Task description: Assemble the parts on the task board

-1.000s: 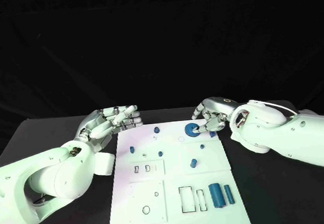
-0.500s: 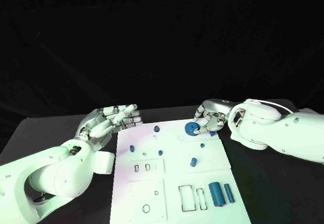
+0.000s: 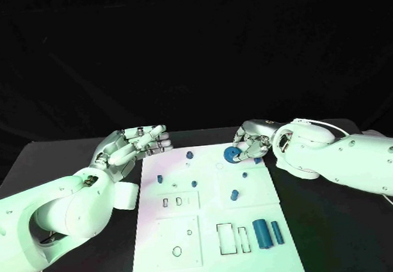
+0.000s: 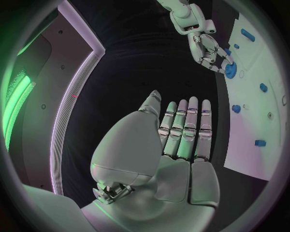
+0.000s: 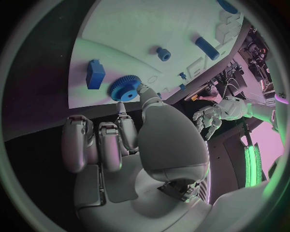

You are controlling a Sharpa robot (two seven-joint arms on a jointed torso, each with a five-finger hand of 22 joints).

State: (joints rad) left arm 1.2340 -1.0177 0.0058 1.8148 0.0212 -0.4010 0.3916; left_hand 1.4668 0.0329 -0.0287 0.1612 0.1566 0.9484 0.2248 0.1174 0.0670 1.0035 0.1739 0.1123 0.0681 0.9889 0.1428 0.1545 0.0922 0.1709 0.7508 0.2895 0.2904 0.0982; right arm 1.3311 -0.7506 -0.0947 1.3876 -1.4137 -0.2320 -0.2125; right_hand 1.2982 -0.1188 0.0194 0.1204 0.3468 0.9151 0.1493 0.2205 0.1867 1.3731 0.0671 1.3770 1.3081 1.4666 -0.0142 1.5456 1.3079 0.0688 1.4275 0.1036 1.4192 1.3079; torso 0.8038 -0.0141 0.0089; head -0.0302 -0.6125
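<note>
Reaching right hand around blue gear (image 3: 231, 155) on task board (image 3: 215, 237) far end; holding left hand (image 3: 131, 148) flat, empty, beside board.

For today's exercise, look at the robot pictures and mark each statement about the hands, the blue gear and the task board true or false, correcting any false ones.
1. The right hand holds the blue gear. False: it is reaching around the gear, which lies on the board.
2. The left hand grips a blue part. False: it holds nothing, its fingers stretched out straight.
3. The blue gear is at the far end of the task board. True.
4. Two blue cylinders lie at the board's near right. True.
5. The left hand rests on the middle of the board. False: it is beside the board's far left corner.
</note>
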